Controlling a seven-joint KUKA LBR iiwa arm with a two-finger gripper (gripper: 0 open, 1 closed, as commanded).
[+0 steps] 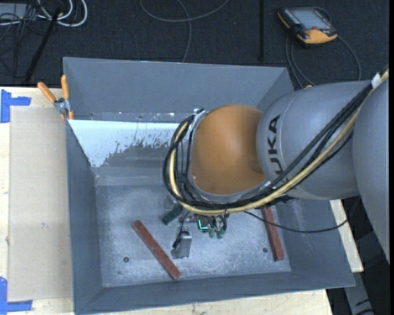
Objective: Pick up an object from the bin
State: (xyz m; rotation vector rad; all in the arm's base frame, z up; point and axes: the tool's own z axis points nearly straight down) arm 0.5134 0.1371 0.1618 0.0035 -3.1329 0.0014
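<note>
The arm [328, 143] is reaching into the grey metal bin [118, 176] from the 3 o'clock side. Its rounded orange cover [226, 149] and a loop of black and yellow cables [177, 169] are hanging over the middle of the floor. The gripper [182, 240] is pointing down below the cover, toward 6 o'clock from the bin's centre and low over the speckled floor. Whether the claw is spread or pressed together, I cannot tell, because the cover and wrist are hiding much of it. A long, flat reddish-brown stick [156, 249] is lying nearest to it, just beside the gripper at its 8 o'clock. The stick is slanting across the floor, with one end pointing to 10 o'clock and the other to 4 o'clock. Nothing is showing clearly inside the claw. A second reddish-brown stick [272, 235] is lying well apart at the gripper's 3 o'clock, along the foot of the bin's wall there, with its top end running under the arm. A small dark grey piece [171, 215] is showing at the gripper's 11 o'clock; I cannot tell whether it is loose or part of the robot.
</note>
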